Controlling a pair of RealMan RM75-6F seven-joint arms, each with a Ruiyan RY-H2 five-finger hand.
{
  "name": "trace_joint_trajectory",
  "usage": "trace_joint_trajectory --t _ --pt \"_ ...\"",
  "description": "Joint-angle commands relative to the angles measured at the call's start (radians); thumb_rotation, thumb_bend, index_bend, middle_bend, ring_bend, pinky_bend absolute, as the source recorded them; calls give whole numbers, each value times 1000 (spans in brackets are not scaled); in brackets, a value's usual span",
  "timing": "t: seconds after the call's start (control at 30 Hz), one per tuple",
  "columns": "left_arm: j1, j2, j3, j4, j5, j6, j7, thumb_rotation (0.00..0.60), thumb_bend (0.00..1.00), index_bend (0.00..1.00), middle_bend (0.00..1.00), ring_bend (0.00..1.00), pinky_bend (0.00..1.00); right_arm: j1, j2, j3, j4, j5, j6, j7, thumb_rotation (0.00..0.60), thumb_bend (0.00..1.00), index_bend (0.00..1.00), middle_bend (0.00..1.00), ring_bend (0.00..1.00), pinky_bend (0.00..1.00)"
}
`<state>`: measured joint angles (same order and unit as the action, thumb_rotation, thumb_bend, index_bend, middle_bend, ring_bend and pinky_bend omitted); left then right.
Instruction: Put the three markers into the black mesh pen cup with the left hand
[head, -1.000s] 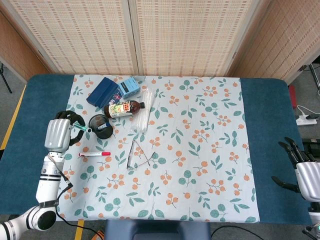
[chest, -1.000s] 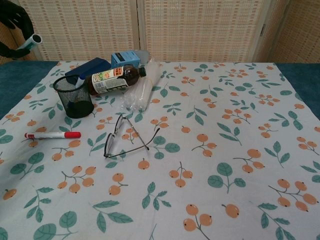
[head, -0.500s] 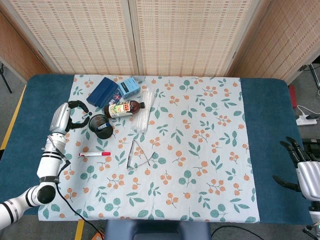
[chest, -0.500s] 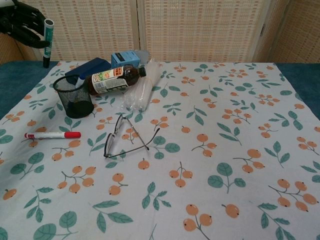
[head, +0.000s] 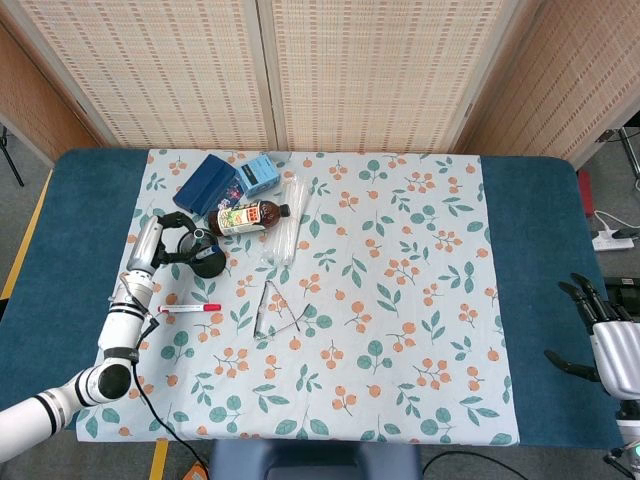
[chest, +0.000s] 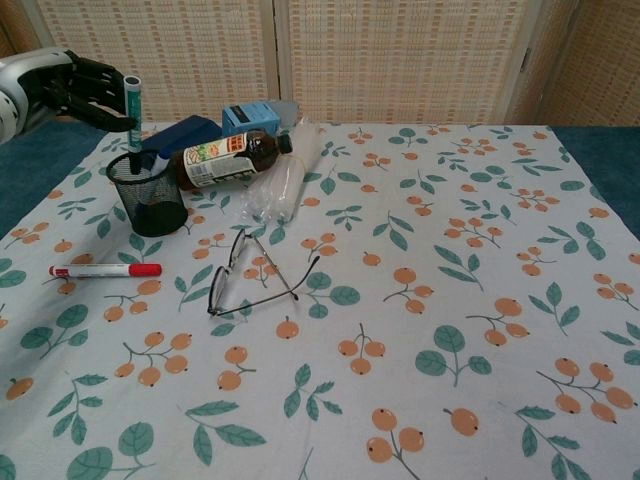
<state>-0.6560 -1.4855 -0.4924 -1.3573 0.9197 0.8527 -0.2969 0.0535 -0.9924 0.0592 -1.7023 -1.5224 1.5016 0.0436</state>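
The black mesh pen cup (chest: 148, 200) (head: 205, 257) stands at the cloth's left side, with a blue marker (chest: 160, 160) leaning inside it. My left hand (chest: 72, 88) (head: 168, 236) holds a green marker (chest: 133, 112) upright just above the cup, its lower tip at the rim. A red marker (chest: 105, 270) (head: 190, 308) lies flat on the cloth in front of the cup. My right hand (head: 598, 338) hangs off the table's right edge, fingers spread, holding nothing.
A brown bottle (chest: 225, 158) lies on its side right behind the cup, beside a dark blue case (head: 207, 183) and a light blue box (head: 258, 175). A clear plastic sleeve (head: 287, 235) and open glasses (chest: 250, 275) lie right of the cup.
My left hand has swung in from the far left toward the cup, turning the green marker upright and lowering it to the cup's mouth. The right hand is unmoved.
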Motion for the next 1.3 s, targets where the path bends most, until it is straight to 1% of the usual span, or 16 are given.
trace_joint_trajectory --t 0.03,0.33,0.4,0.47,0.6,0.67,0.77,0.83,0.87,0.93,0.97,1.0,1.07,1.13,1.2,1.3 --pt "-7 -10 9 10 -3 0 0 600 298 600 596 282 250 -1 1 1 0 -1 3 3 600 0 160 61 295 303" --pt "-20 -41 37 70 -12 -11 -6 600 298 599 595 281 251 1 1 -2 1 -4 -2 7 600 0 160 61 295 303" --pt "-25 -44 45 84 -10 -16 -1 600 297 582 576 271 250 0 2 -1 0 -4 0 8 600 0 160 61 295 303" --pt "-30 -43 53 92 -2 -17 11 600 298 562 527 250 246 1 2 -2 0 -4 -2 7 600 0 160 61 295 303" --pt "-39 -33 75 95 27 -8 51 600 297 497 388 202 226 2 1 -2 -1 -3 -6 6 600 0 160 61 295 303" --pt "-44 -25 92 93 54 9 88 600 297 458 322 170 217 2 1 -2 0 -5 -4 7 600 0 160 61 295 303" --pt "-44 -3 131 62 109 57 176 600 299 406 269 135 209 1 1 -1 1 -4 -2 8 600 0 160 61 295 303" --pt "-34 27 168 -4 157 105 263 600 299 371 265 133 220 2 1 -1 2 -4 -3 9 600 0 160 61 295 303" --pt "-26 44 187 -46 178 129 308 600 299 348 280 152 249 2 0 -1 2 -4 -3 9 600 0 160 61 295 303" --pt "2 78 227 -169 223 218 434 600 299 349 316 189 296 3 0 -2 2 -4 -4 8 600 0 160 61 295 303" --pt "18 85 247 -221 253 275 498 600 300 378 342 205 314 3 -1 -1 2 -4 -4 7 600 0 160 61 295 303" --pt "45 86 278 -279 302 362 594 600 300 395 358 209 315 2 0 -1 2 -5 -3 7 600 0 160 61 295 303" --pt "102 58 337 -344 396 522 757 600 300 408 427 248 316 0 1 -1 0 -6 2 7 600 0 160 61 295 303" --pt "153 17 391 -353 469 634 878 600 300 406 463 271 317 -1 1 -1 -1 -8 5 6 600 0 160 61 295 303" --pt "206 -30 445 -333 513 713 987 600 298 411 465 271 315 0 1 -2 -2 -9 2 3 600 0 160 61 295 303" --pt "256 -96 478 -282 529 763 1023 600 298 412 456 271 306 3 0 -5 -4 -13 -4 -1 600 0 160 61 295 303"
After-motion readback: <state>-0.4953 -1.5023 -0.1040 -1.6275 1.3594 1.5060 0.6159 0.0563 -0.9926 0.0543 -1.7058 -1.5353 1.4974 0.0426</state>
